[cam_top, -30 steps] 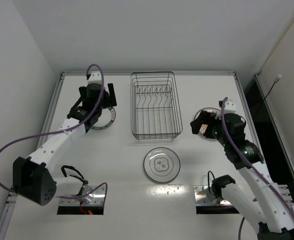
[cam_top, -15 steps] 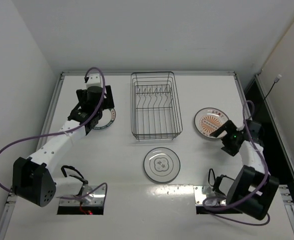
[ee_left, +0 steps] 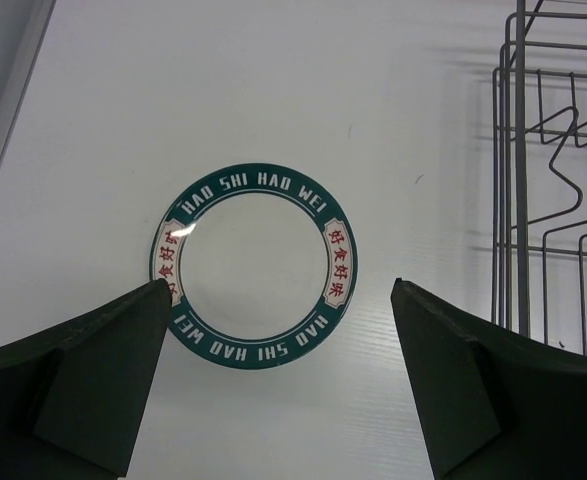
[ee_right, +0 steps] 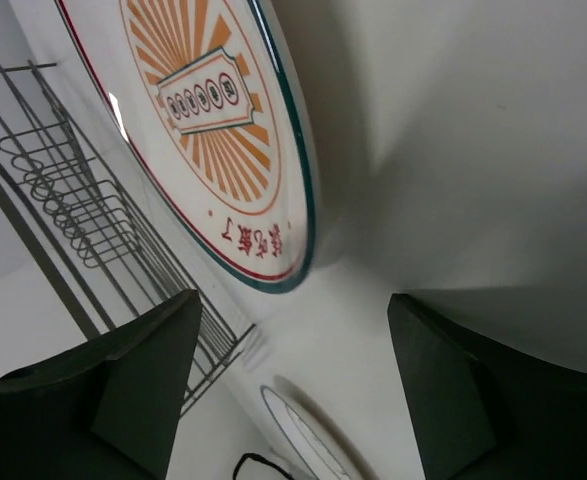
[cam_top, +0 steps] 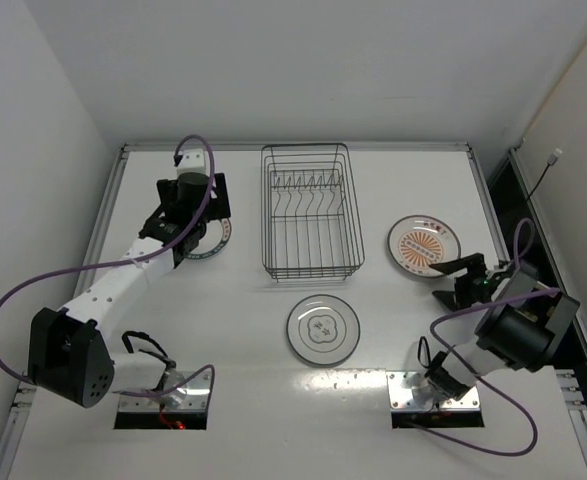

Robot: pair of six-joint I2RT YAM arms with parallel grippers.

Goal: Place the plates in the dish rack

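The black wire dish rack (cam_top: 311, 212) stands at the middle back with no plates in it. A dark-rimmed plate with lettering (cam_top: 216, 237) lies left of it, partly hidden by my left gripper (cam_top: 209, 198). In the left wrist view that plate (ee_left: 254, 265) lies flat below the open, empty left gripper (ee_left: 281, 286), with the rack (ee_left: 548, 200) at the right edge. The orange sunburst plate (cam_top: 424, 245) lies right of the rack. My right gripper (cam_top: 452, 281) is open and empty just near-right of it. The right wrist view shows this plate (ee_right: 203, 110). The grey-rimmed plate (cam_top: 323, 329) lies in front of the rack.
Raised rails (cam_top: 103, 215) run along the table's sides. Two cut-outs with cables sit at the near edge, one on the left (cam_top: 163, 398) and one on the right (cam_top: 428, 392). The right arm is folded back near the right rail.
The right arm has pulled back from over the sunburst plate toward the near right, uncovering the plate. The left gripper has shifted slightly toward the front over the dark-rimmed plate.
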